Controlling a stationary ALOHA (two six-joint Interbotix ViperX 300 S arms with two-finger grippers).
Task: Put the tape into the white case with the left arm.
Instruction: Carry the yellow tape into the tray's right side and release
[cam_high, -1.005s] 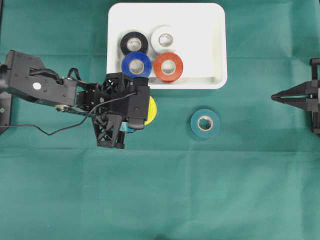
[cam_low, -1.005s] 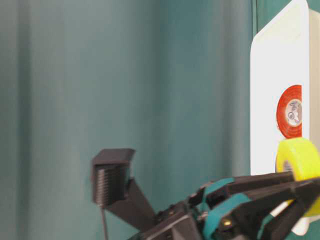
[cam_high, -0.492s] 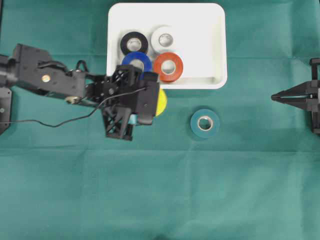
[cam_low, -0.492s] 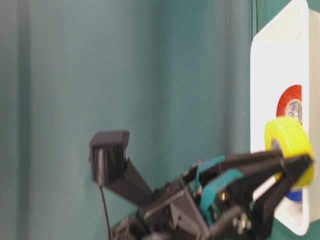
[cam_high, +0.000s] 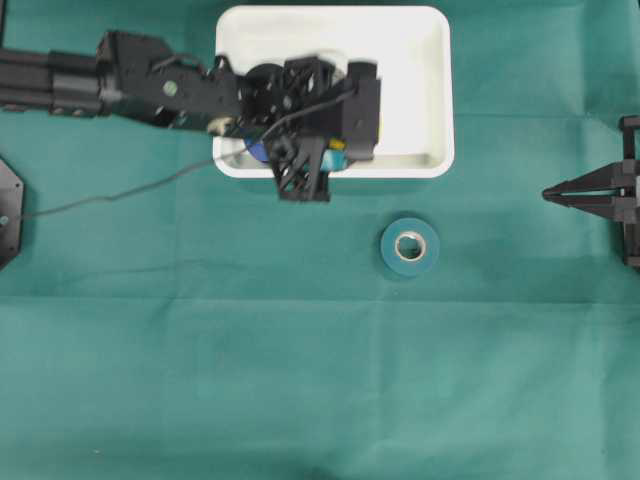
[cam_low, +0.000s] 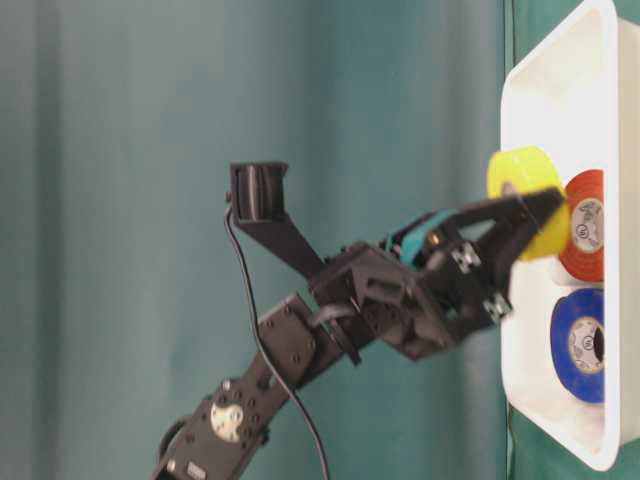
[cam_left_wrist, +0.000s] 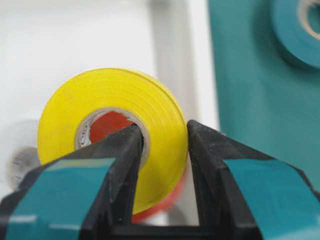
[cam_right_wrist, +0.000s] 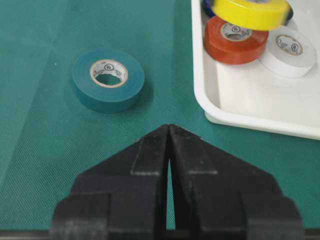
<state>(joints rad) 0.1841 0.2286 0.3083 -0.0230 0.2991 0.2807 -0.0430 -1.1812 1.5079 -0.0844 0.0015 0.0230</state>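
The left gripper (cam_left_wrist: 162, 150) pinches the yellow tape (cam_left_wrist: 112, 137) above the white case (cam_high: 425, 100), over the red roll (cam_right_wrist: 232, 37); the right gripper (cam_right_wrist: 169, 135) rests closed.

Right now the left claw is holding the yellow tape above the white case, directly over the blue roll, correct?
Not quite. The left claw does hold the yellow tape above the white case, but the left wrist view shows it over the red roll, not the blue one.
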